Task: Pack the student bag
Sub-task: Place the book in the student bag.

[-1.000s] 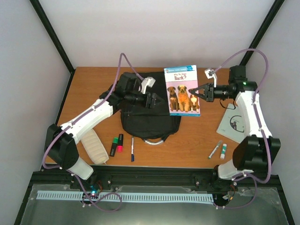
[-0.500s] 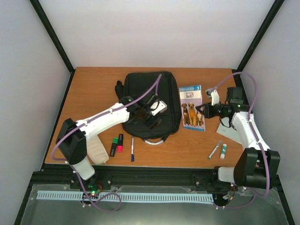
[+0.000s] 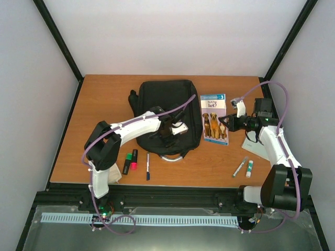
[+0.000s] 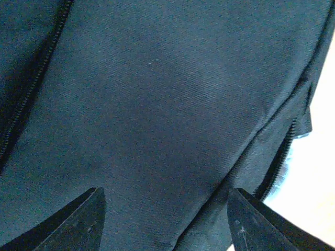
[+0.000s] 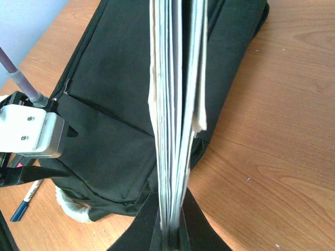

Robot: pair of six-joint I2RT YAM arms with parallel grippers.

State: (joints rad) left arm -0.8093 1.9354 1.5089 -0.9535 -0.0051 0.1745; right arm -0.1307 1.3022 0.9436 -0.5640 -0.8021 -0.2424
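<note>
- The left jaws stand fairly wide, tips down just over the black fabric of the student bag [image 4: 157, 104]; they hold nothing.
- The right jaws are clamped shut on one edge of a picture book [image 3: 214, 119], which hangs on edge with its pages facing the wrist camera.
- The book is just beside the bag's right side, near a zip line [image 4: 285, 151] running along that edge. I cannot tell whether the zip is open.
- Likely trouble: the thin one-edge hold could let the book's loose pages splay or slip. If the left jaws pinch only the outer cloth, the mouth would not gape and the book's corner could catch on the zip.
- The bag lies flat on the table [image 3: 94, 104], mid-table, front face up.
- Its long axis runs from the near edge to the far edge, with the pale handle [image 3: 172, 156] pointing toward the arm bases.
</note>
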